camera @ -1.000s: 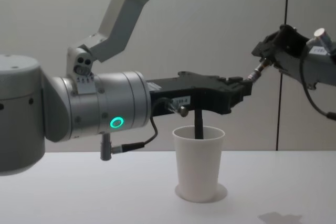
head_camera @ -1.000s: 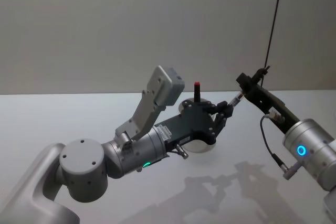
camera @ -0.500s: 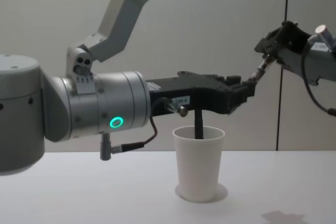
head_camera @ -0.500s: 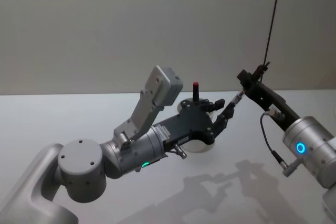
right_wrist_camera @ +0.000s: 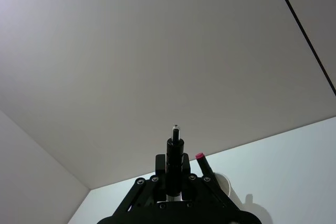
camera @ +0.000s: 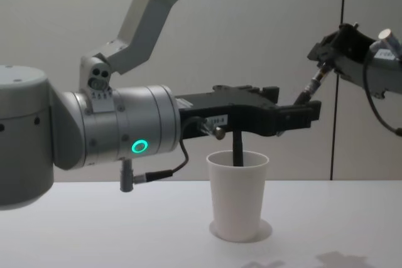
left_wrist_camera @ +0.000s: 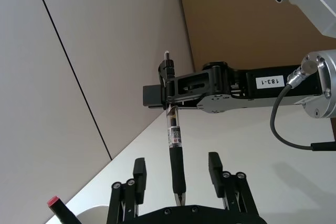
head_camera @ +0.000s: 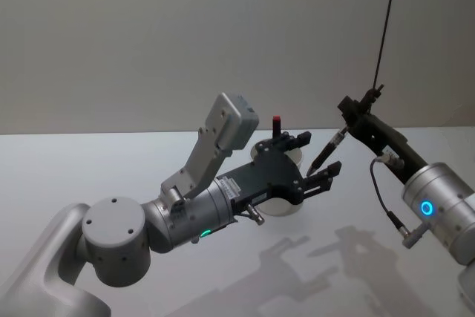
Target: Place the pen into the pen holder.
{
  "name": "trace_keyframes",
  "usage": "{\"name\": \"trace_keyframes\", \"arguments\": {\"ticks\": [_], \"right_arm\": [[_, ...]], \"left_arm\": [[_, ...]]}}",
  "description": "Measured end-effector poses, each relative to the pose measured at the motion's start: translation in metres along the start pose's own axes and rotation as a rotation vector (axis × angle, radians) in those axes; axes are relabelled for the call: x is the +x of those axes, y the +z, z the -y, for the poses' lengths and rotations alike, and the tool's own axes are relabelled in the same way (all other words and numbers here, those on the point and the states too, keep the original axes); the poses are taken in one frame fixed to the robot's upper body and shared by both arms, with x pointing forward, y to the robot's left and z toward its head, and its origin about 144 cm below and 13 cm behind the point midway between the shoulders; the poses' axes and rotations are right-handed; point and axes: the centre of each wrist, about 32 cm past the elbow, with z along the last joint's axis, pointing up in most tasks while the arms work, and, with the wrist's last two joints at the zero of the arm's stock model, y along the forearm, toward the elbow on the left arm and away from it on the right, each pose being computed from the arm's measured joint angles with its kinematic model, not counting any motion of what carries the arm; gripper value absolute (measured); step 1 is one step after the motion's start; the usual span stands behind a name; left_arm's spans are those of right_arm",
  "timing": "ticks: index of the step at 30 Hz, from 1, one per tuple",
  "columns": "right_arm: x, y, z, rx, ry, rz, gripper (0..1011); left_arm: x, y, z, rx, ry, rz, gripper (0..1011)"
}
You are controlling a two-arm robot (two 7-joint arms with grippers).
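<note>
one pen (left_wrist_camera: 176,166) hangs clamped in the right gripper (left_wrist_camera: 169,95), its tip between the spread fingers of the left gripper (head_camera: 318,155), high beside the pen holder (camera: 237,205); seemingly mid-handover, right must draw the pen away next.

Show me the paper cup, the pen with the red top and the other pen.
paper cup (camera: 237,202): chest view, on its white side wall.
red-topped pen (head_camera: 276,121): head view, on its red top.
other pen (left_wrist_camera: 172,132): left wrist view, on its clear barrel.
</note>
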Motion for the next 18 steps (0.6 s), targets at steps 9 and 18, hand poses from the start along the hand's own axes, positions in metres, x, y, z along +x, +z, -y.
{"name": "trace_keyframes", "arguments": {"ticks": [9,18], "right_arm": [[0.003,0.004,0.0,0.015,0.008,0.07,130],[0.012,0.011,-0.001,0.032,0.03,0.177,130]], "left_arm": [[0.0,0.0,0.0,0.0,0.0,0.0,958],[0.0,0.0,0.0,0.0,0.0,0.0,1000]]}}
